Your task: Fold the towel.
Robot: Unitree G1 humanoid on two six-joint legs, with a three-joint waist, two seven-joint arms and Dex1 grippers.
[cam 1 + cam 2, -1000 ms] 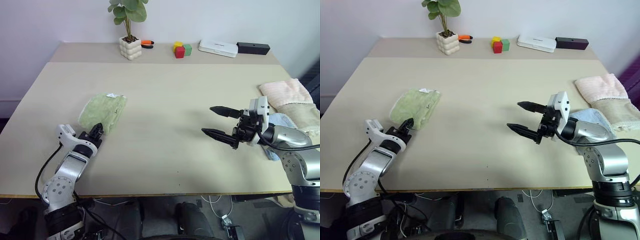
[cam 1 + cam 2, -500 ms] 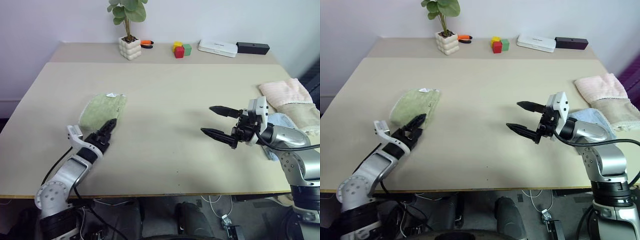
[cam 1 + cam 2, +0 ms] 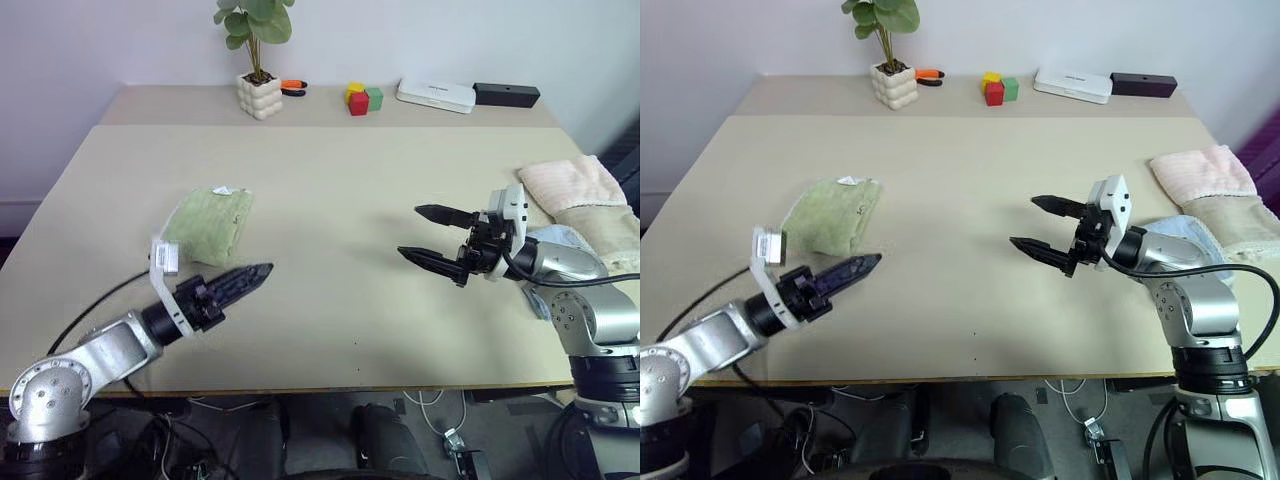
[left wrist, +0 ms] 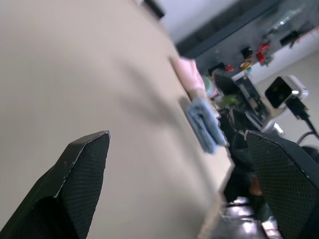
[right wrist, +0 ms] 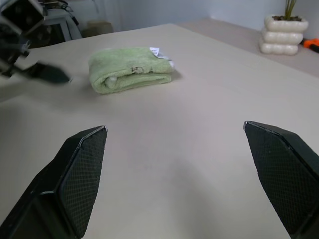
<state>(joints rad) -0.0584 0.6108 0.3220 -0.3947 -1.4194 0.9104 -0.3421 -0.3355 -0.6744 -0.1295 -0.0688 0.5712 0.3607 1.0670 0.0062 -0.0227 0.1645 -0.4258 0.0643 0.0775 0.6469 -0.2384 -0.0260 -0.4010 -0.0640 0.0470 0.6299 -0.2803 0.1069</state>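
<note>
Along the far edge of the beige surface (image 3: 330,180) stand a leafy green plant in a knobbly white pot (image 3: 260,95), an orange-handled tool (image 3: 294,87), red, yellow and green blocks (image 3: 364,99), a flat white box (image 3: 435,96) and a black bar-shaped box (image 3: 506,96). At the right edge lie a folded pale pink towel (image 3: 567,183), a cream towel (image 3: 614,229) just beside it, and a light blue cloth (image 4: 203,125).

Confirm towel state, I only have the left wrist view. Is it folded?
Observer: Yes, the towel lies folded in a compact bundle on the table.
Operator: Left gripper touching it?
Observer: No. The left gripper is apart from it, nearer the table's front edge.
Operator: Right gripper?
Observer: The right gripper is open and holds nothing, above bare table.
</note>
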